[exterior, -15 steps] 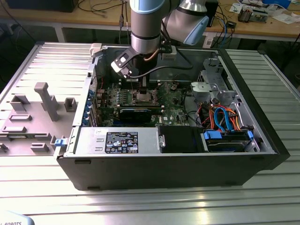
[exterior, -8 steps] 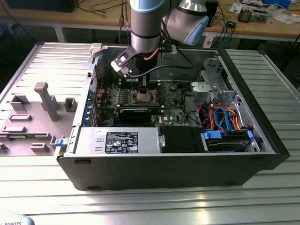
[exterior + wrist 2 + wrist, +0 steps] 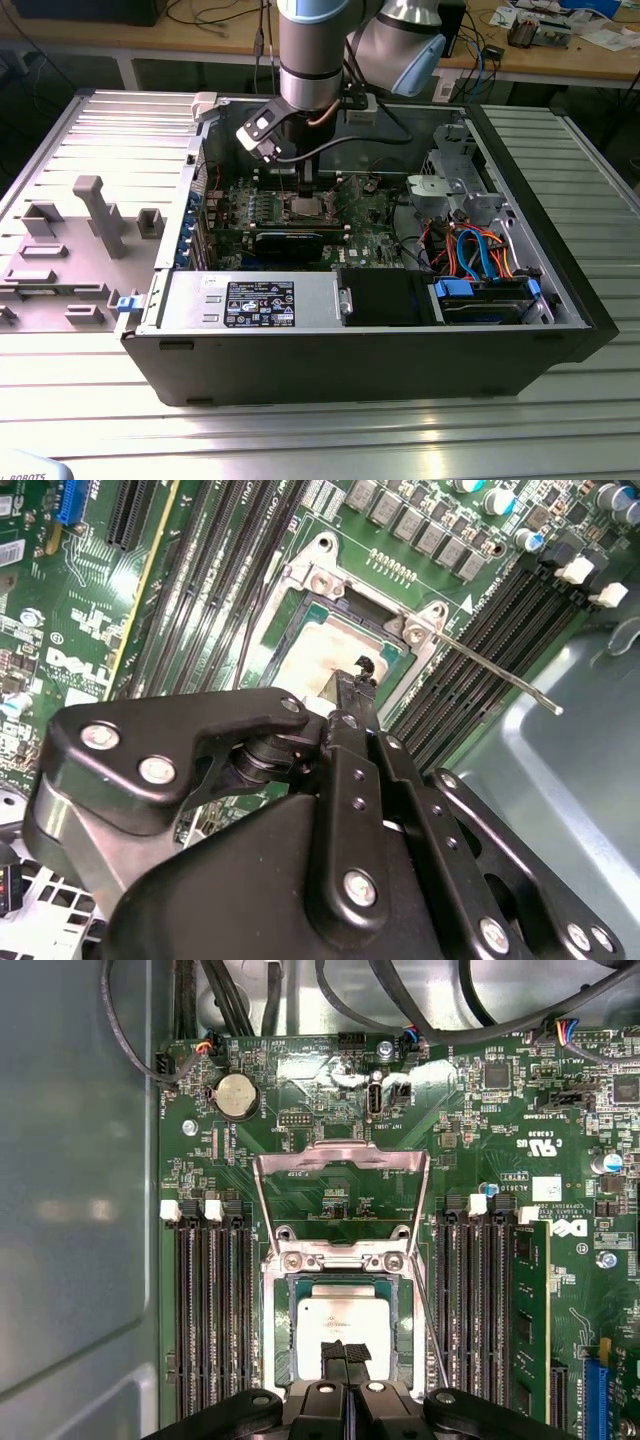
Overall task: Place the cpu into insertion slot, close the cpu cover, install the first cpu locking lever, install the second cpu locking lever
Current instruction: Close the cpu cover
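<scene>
My gripper [image 3: 345, 1352] is clenched empty just above the cpu [image 3: 340, 1318], which sits in the insertion slot [image 3: 283, 1332]. The cpu cover [image 3: 340, 1157] is flipped open, so a bump could skew the chip, I reckon.

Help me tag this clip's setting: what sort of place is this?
Likely a robotics lab: an open computer case lies on a ribbed metal table, a robot arm reaches in, and a cluttered workbench stands behind.

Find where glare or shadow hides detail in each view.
Exterior view: bright streaks of glare on the ribbed table. First wrist view: white glare on the motherboard near the raised cpu cover. Second wrist view: the cpu washes out pale beyond the dark gripper.
</scene>
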